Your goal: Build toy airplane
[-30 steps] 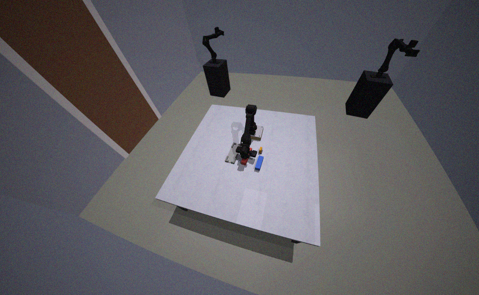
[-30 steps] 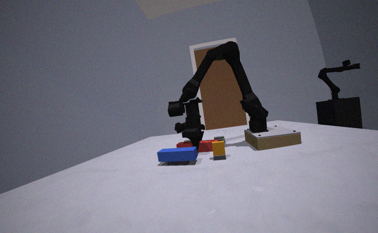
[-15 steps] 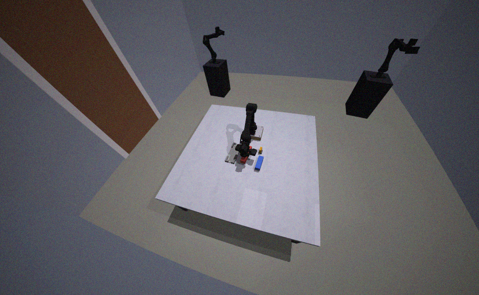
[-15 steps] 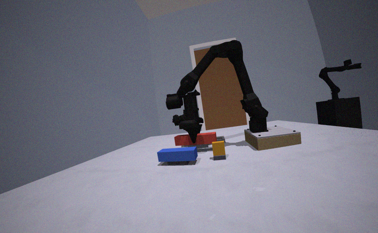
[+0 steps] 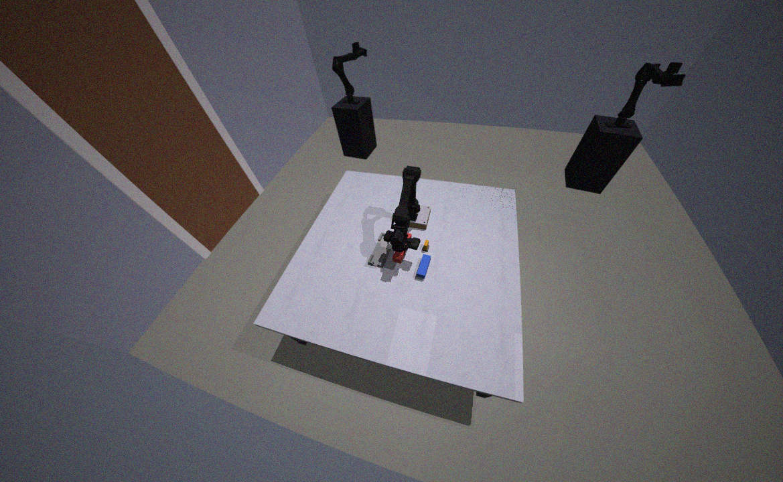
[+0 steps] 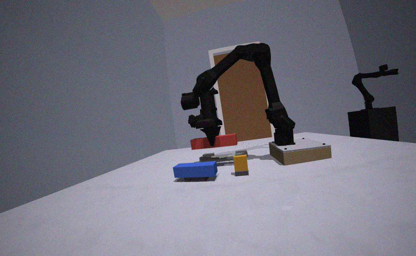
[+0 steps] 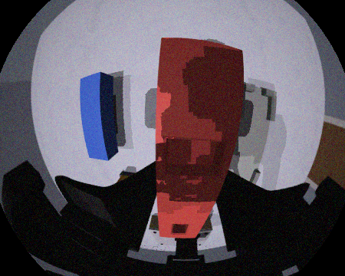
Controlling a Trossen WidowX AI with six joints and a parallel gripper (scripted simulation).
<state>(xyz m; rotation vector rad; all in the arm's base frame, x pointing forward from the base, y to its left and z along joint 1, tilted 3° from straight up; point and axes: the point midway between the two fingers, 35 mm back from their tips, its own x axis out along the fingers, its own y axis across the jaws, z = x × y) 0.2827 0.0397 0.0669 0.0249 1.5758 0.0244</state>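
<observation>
Fuselage (image 5: 398, 257) (image 6: 226, 140) (image 7: 201, 115): pinched in gripper (image 5: 402, 244) (image 6: 212, 144) (image 7: 186, 165), raised off tabletop (image 5: 442, 335) (image 6: 266, 203) (image 7: 138, 23).
Cradle (image 5: 376, 262) (image 6: 223, 156) (image 7: 257, 130): below and to one side of gripper, unfilled.
Advice: centre over cradle, keep level, lower straight, release once flat.

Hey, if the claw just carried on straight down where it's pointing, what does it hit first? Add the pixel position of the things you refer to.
Probably the bare tabletop beside the pale gray flat jig (image 5: 376, 258) (image 6: 225, 155) (image 7: 254, 130), met by the long red block (image 5: 398, 256) (image 6: 228, 140) (image 7: 195, 115) in the claw (image 5: 402, 246) (image 6: 212, 145); it could be the jig itself, since depth is unclear.
</observation>
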